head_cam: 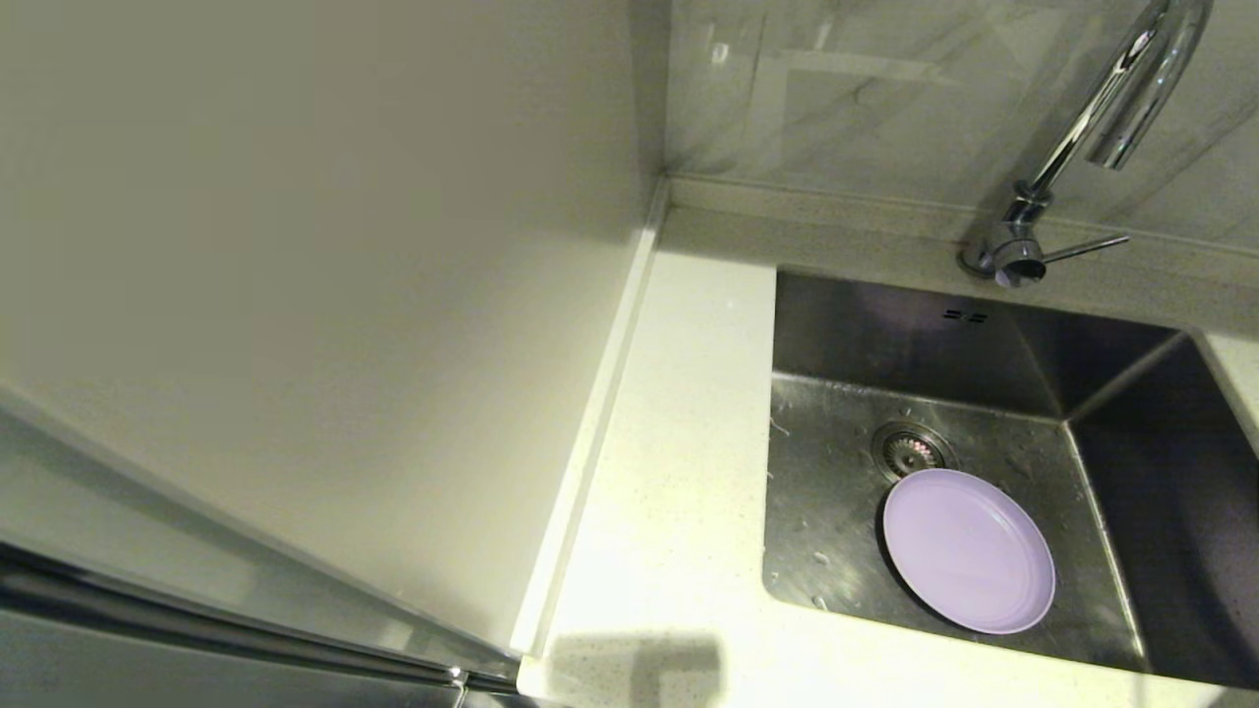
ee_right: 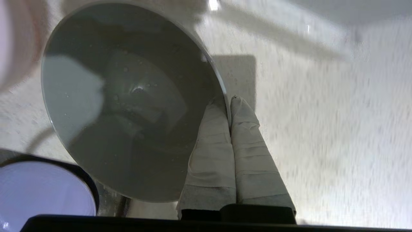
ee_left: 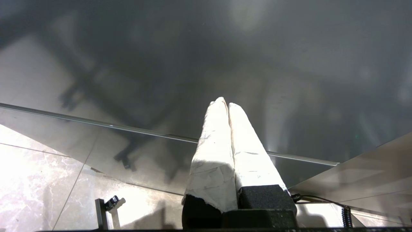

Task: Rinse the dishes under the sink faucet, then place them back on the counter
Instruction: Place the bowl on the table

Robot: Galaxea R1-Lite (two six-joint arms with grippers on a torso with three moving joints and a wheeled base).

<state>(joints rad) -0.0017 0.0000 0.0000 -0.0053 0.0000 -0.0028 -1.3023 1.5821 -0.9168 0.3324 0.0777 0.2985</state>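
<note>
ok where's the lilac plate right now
Head view: the lilac plate lies on the floor of the sink, just in front of the drain strainer.

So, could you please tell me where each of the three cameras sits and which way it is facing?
Head view: high on the robot, looking down at counter, sink, faucet and lilac plate; no arm shows.
Left wrist view: behind the shut left end effector, facing a dark glossy panel and tiled floor.
Right wrist view: behind the right end effector, pinching a blue-green bowl over the counter.
Shared: head and right wrist views both show the plate.
</note>
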